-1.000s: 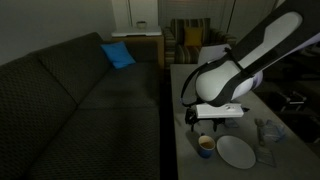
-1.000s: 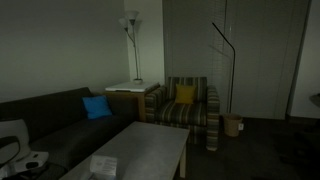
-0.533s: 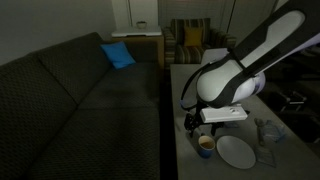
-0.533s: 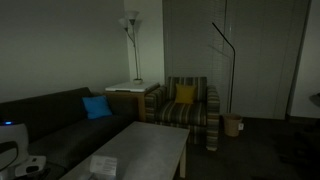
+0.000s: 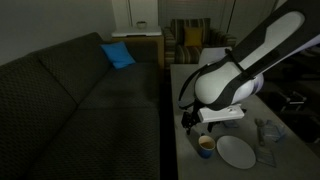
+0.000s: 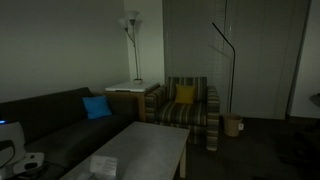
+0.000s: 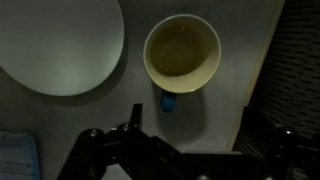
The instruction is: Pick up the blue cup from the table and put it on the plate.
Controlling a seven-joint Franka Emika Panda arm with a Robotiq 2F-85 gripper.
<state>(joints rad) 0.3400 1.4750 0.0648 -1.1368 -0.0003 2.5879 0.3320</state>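
Note:
The cup point(image 7: 182, 52) stands upright on the grey table point(image 7: 230, 100). From above it shows a yellowish inside and a blue handle point(image 7: 168, 102) that points toward me. The white plate point(image 7: 55, 45) lies just beside it, empty. My gripper point(image 7: 195, 135) hovers above the table a little short of the cup, open and empty, with its dark fingers spread either side of the handle line. In an exterior view the cup point(image 5: 205, 144) sits near the table's front end beside the plate point(image 5: 236, 151), under the gripper point(image 5: 193, 119).
A dark sofa point(image 5: 90, 100) runs along the table edge close to the cup point(image 7: 285, 70). A clear bluish packet point(image 5: 268, 131) lies beyond the plate, also in the wrist view point(image 7: 15, 160). A white paper point(image 6: 102, 164) lies on the table.
The arm has shifted slightly over the cup; the gripper stays open. Cup and plate have not moved.

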